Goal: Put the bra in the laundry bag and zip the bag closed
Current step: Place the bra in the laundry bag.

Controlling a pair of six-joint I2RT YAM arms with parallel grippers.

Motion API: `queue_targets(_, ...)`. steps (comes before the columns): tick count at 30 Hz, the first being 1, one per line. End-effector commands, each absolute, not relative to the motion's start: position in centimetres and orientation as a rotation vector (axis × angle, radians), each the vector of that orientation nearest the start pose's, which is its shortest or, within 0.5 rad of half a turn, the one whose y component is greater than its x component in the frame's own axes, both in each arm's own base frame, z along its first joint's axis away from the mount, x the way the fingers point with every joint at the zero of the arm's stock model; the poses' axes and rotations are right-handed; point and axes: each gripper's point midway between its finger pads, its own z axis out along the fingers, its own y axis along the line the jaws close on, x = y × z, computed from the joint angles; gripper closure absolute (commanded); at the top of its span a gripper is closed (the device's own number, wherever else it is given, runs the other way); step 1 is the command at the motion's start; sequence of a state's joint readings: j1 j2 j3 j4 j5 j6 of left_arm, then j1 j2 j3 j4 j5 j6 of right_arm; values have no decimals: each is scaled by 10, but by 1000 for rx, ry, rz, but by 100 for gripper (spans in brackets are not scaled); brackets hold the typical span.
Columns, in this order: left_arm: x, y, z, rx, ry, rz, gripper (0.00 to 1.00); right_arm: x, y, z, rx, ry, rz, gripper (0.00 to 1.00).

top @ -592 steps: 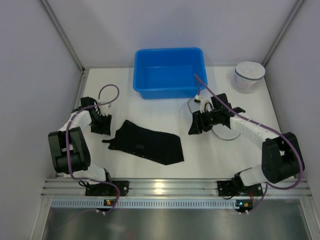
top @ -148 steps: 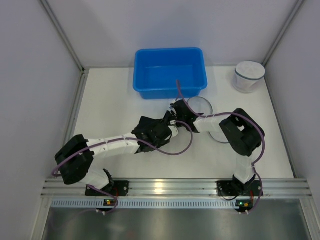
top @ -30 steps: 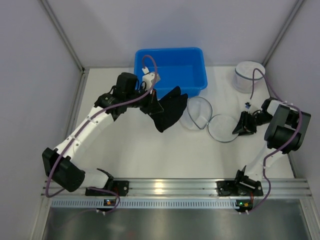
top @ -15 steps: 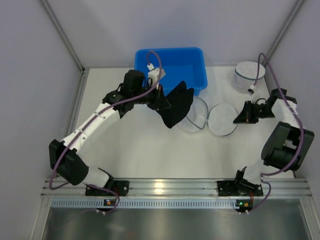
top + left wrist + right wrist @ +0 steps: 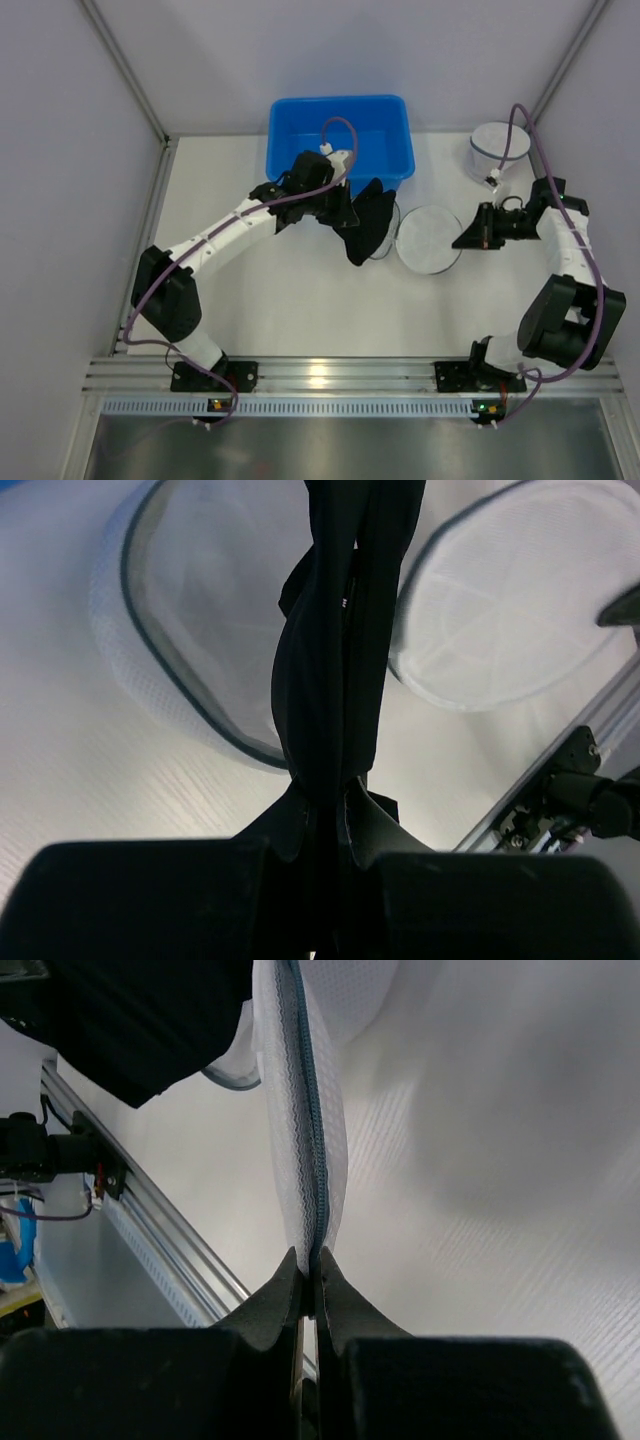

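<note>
Black fabric bra (image 5: 366,228) hangs pinched in the left gripper (image 5: 342,210), at nine o'clock of the round white mesh laundry bag (image 5: 430,240); right gripper (image 5: 466,238) clamps the bag's three-o'clock zipper edge.

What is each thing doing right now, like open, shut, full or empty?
laundry bag: unzipped, lying open, nothing inside yet
bra: held up, dangling over the laundry bag
left gripper: shut on the bra
right gripper: shut on the bag's zipper edge
blue bin: looks empty
white round bag: upright, untouched
</note>
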State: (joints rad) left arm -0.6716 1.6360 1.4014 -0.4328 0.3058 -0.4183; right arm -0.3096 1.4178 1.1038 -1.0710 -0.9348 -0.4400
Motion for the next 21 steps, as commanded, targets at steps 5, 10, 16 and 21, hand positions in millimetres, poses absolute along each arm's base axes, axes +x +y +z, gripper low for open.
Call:
queue_targets(5,343,-329,206,331,2275,-707,100,245,76,185,-374,2324,1125,100)
queue_targets(10,353,-352,208,400,2230,-646,100,240,91,186,-433,2323,1196,100)
queue_targets(16,360,-368,175,456,2240,-486,100,238,93,191,-435,2310,1230,100)
queue_targets(21,348,-362,141,560,2261,-328,100,237,93,208,-439,2282,1279,100)
